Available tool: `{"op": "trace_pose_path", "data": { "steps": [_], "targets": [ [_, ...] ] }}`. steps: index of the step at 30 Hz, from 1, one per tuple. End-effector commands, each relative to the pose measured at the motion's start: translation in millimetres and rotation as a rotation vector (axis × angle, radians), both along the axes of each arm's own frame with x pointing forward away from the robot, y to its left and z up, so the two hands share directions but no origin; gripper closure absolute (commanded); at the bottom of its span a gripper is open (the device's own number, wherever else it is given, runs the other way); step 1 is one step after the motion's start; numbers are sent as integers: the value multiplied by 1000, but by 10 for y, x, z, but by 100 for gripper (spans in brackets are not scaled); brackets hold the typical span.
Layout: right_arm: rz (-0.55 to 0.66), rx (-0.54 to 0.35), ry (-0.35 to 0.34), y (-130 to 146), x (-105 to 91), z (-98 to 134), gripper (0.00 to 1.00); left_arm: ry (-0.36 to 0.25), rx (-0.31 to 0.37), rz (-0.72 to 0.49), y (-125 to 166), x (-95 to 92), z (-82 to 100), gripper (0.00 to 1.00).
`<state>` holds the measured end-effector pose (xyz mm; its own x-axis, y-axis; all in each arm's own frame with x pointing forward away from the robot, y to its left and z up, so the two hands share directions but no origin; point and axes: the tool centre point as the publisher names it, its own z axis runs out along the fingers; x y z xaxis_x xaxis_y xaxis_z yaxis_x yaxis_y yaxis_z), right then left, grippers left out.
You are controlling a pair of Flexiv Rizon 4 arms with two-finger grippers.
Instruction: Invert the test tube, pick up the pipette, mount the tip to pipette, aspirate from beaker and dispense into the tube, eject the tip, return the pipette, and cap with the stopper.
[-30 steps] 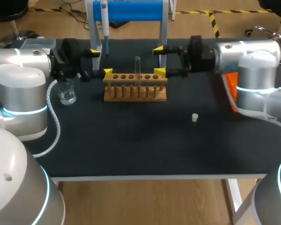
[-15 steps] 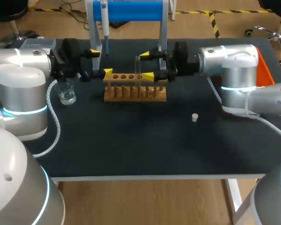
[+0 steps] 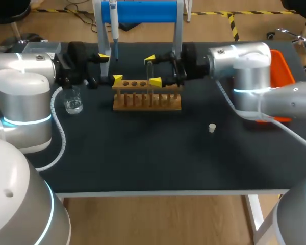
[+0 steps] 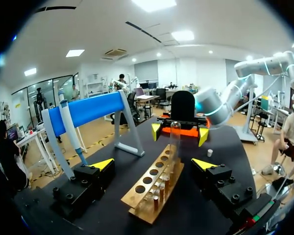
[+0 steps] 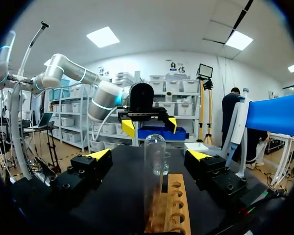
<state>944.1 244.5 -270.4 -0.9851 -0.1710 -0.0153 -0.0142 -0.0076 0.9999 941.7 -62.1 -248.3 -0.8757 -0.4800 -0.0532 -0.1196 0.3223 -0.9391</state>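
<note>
One clear glass test tube (image 5: 154,171) stands between the jaws of the right arm (image 3: 245,61), which are released: one yellow tip sits on each side of the tube, and the right wrist view shows both clear of the glass. The tube's long axis is vertical, its rounded closed end points up, and its lower part sits in a hole of the single light wooden rack (image 3: 148,99), a little above the centre of the head view. Three empty holes show along the rack's top to the left of the tube. The jaws of the left arm (image 3: 20,76) are also released and grasp nothing, their two yellow tips spread at the rack's left end, with the rack running ahead between them in the left wrist view. One white pipette (image 3: 113,25) hangs point down on the blue-barred stand (image 3: 143,11) at the top of the frame. One small clear beaker (image 3: 72,100) holding a little water stands at the left of the black tabletop (image 3: 143,158). One small white stopper (image 3: 212,128) rests right of centre, well apart from the rack. An orange tray (image 3: 284,66) shows behind the right arm at the upper right.
</note>
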Motion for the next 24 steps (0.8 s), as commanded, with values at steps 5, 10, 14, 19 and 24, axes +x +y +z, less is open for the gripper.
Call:
{"op": "trace_pose_path", "data": {
  "steps": [5, 10, 14, 19, 24],
  "targets": [
    [25, -5, 17, 36, 56, -42, 0, -2, -2, 0, 3, -1, -7, 0],
    [13, -6, 19, 56, 72, -60, 0, -2, -2, 0, 3, -1, -7, 0],
    [13, -6, 20, 68, 82, -66, 27, -2, -2, 0, 3, -1, -7, 0],
    [8, -6, 18, 82, 97, -71, 31, -2, -2, 0, 3, -1, -7, 0],
    [-1, -6, 23, 92, 108, -75, 27, -2, -2, 0, 3, -1, -7, 0]
  ]
}}
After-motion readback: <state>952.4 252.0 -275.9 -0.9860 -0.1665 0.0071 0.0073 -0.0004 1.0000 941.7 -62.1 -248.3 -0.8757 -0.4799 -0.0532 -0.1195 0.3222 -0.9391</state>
